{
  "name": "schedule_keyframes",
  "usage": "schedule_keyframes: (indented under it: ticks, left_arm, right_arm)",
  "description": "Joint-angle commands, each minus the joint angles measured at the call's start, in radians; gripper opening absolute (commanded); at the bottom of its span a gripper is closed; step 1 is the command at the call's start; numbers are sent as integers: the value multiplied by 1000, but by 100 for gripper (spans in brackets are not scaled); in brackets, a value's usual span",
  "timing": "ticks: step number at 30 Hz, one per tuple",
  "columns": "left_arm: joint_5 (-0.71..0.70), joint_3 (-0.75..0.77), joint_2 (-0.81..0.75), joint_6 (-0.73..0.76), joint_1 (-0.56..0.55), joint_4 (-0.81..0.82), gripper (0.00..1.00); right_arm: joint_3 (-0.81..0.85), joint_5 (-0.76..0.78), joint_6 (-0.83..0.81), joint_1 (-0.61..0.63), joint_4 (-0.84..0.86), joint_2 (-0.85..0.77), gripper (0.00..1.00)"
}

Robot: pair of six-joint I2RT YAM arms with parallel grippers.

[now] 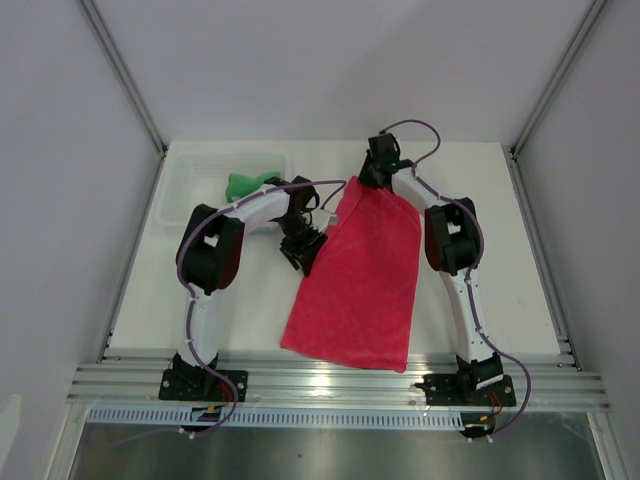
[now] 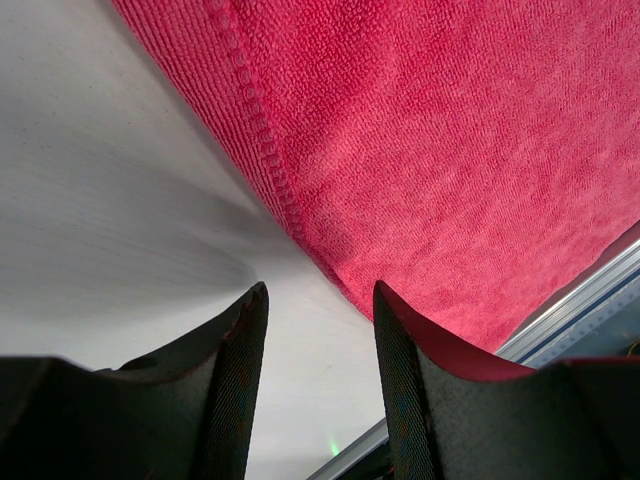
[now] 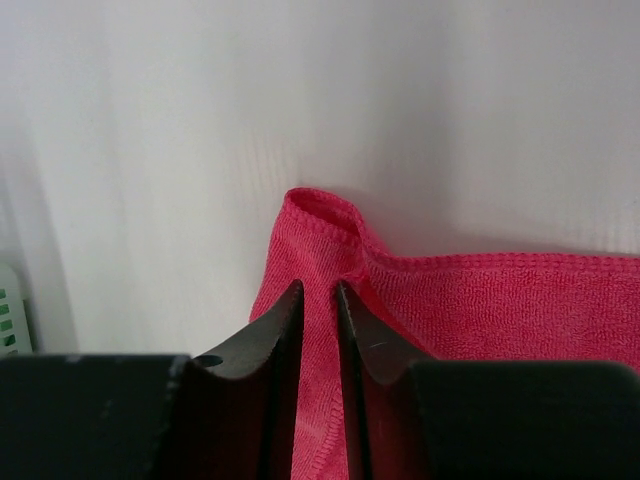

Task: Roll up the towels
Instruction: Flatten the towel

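The pink towel (image 1: 360, 275) lies spread flat on the table, its long side running from the far middle to the front edge. My right gripper (image 1: 372, 180) is at its far left corner. In the right wrist view its jaws (image 3: 318, 288) stand a narrow gap apart over the towel (image 3: 480, 310), with cloth showing between them and the corner bunched just past the tips. My left gripper (image 1: 300, 248) hovers open beside the towel's left edge; the left wrist view shows bare table between its fingers (image 2: 320, 290) and the towel's hem (image 2: 420, 170) beyond. A green towel (image 1: 248, 184) sits in the basket.
A white plastic basket (image 1: 190, 185) stands at the back left of the table, close to the left arm's elbow. Aluminium rails (image 1: 330, 385) run along the front edge. White walls enclose the table on three sides.
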Motion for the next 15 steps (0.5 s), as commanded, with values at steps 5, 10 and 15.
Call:
schedule_keyframes:
  ticks: [5, 10, 15]
  left_arm:
    - [35, 2, -7, -9, 7, -2, 50]
    - [38, 2, -6, -9, 7, -2, 50]
    - [38, 3, -3, -9, 7, -5, 50]
  right_arm:
    - [36, 30, 5, 6, -18, -9, 23]
    - [30, 47, -7, 12, -53, -10, 20]
    - [30, 93, -13, 21, -81, -15, 20]
